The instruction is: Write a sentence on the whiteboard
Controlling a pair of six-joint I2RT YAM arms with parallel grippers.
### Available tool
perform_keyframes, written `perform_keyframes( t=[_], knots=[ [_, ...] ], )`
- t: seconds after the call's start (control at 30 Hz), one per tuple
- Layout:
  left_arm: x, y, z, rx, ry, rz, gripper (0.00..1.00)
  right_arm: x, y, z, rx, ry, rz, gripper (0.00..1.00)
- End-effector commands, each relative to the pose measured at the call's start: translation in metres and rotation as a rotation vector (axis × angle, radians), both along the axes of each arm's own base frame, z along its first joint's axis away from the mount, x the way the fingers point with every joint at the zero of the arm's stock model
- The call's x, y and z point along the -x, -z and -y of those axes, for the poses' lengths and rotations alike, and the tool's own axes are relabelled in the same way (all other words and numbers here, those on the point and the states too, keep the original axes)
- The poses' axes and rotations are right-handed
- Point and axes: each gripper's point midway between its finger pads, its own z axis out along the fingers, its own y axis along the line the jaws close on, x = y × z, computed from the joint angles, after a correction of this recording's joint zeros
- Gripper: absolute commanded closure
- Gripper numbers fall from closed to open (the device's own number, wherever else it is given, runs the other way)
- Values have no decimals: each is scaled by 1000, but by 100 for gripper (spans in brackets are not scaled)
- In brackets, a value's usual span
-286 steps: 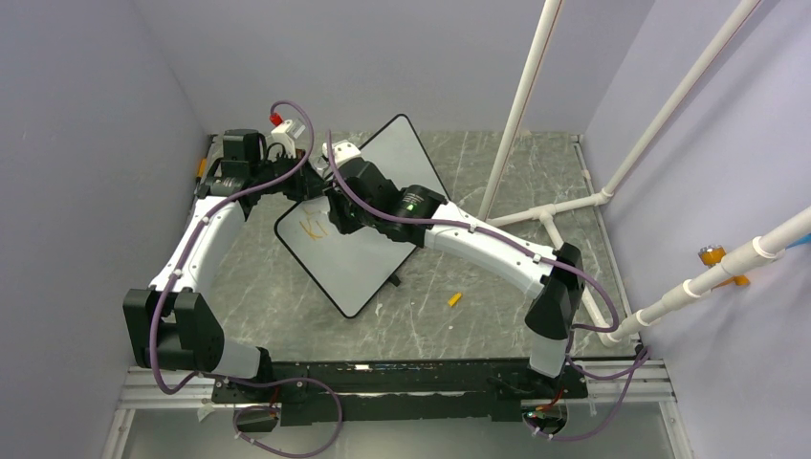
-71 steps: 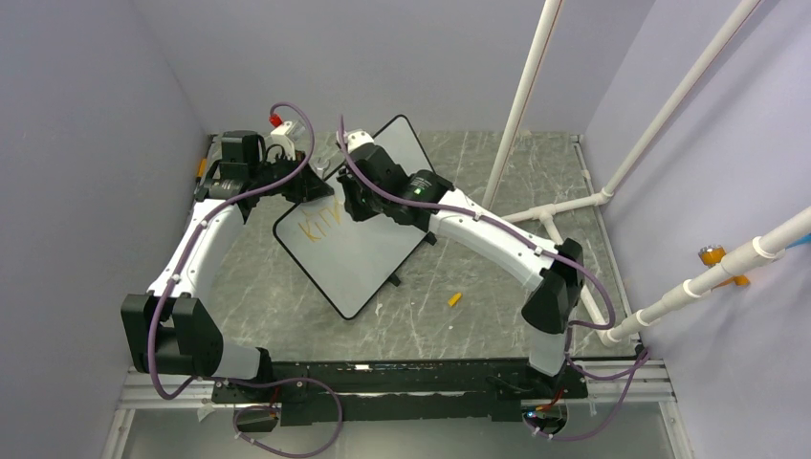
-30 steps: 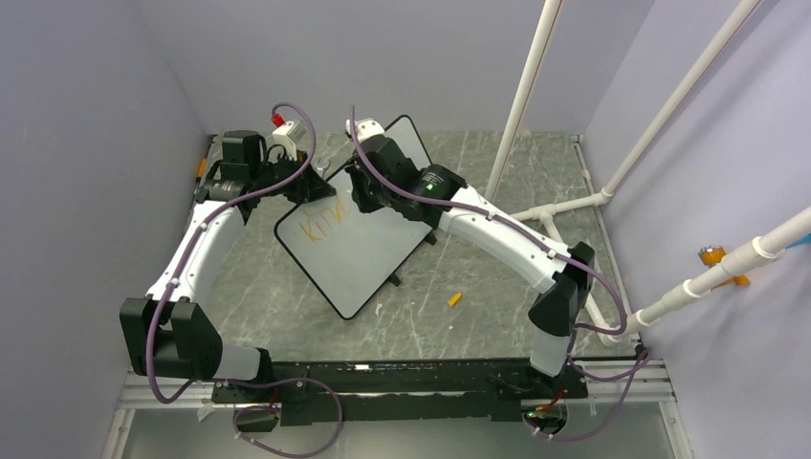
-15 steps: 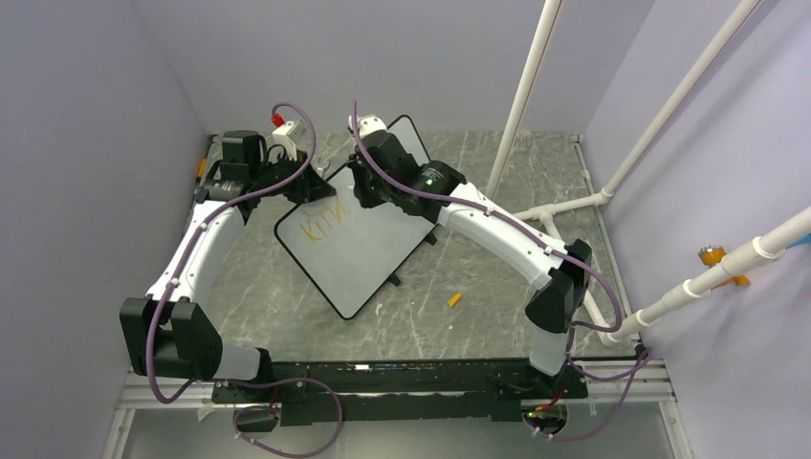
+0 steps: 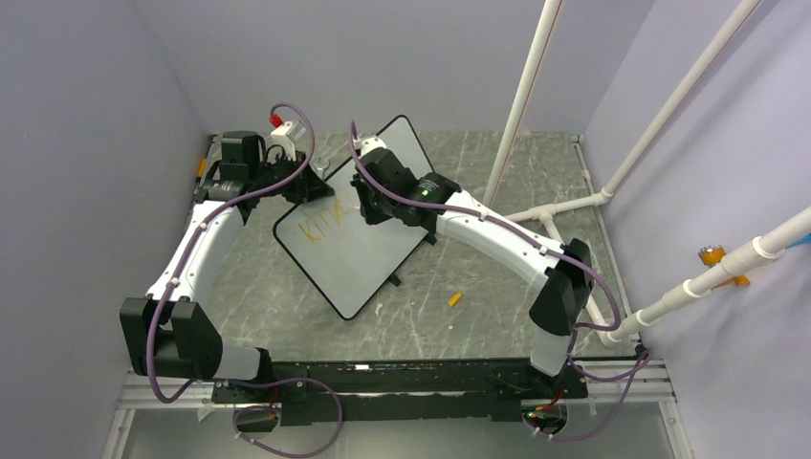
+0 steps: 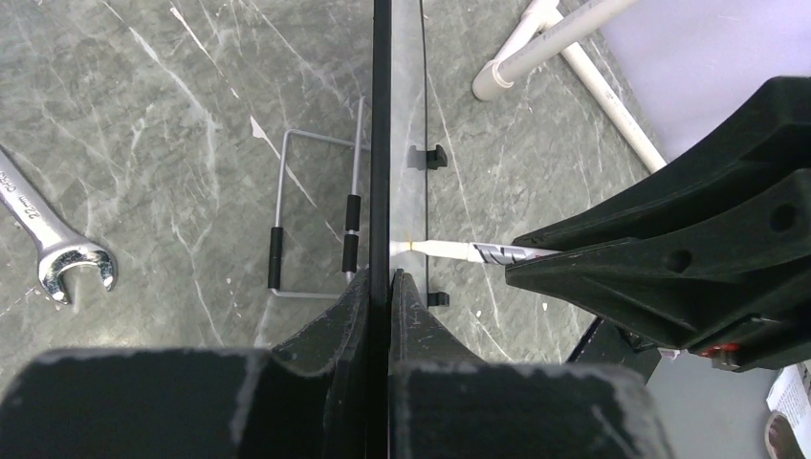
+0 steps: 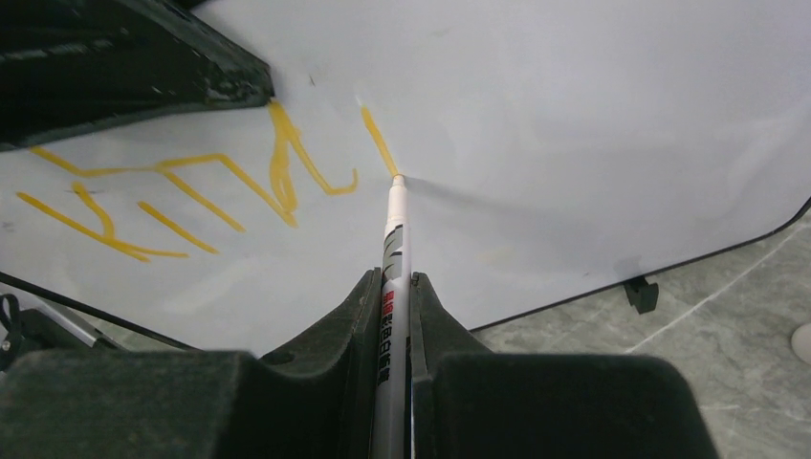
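From above, your whiteboard (image 5: 359, 263) stands on the table (image 5: 497, 311), orange sentence (image 5: 320, 227) begun, left wrist, your left gripper (image 6: 381, 285) pinches the board's edge, right wrist, your right gripper (image 7: 394, 279) clamps the marker (image 7: 393, 225), tip touching the white surface.
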Motion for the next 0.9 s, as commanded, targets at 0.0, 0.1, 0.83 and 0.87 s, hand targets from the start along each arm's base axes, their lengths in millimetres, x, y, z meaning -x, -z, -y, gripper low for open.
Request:
perform_keyframes(
  t=[0.0,0.1,0.83,0.87],
  knots=[
    [1,-26,6,-5,58,139,100,1,-11,-4,-78,5,14,100],
    [1,-25,7,-4,61,136,100,2,-11,-5,-83,4,11,100],
    [2,-25,8,-4,66,139,100,-27,-42,-14,-107,20,70,100],
    [2,-25,8,-4,66,137,100,-28,-42,-14,-107,21,71,100]
  ],
)
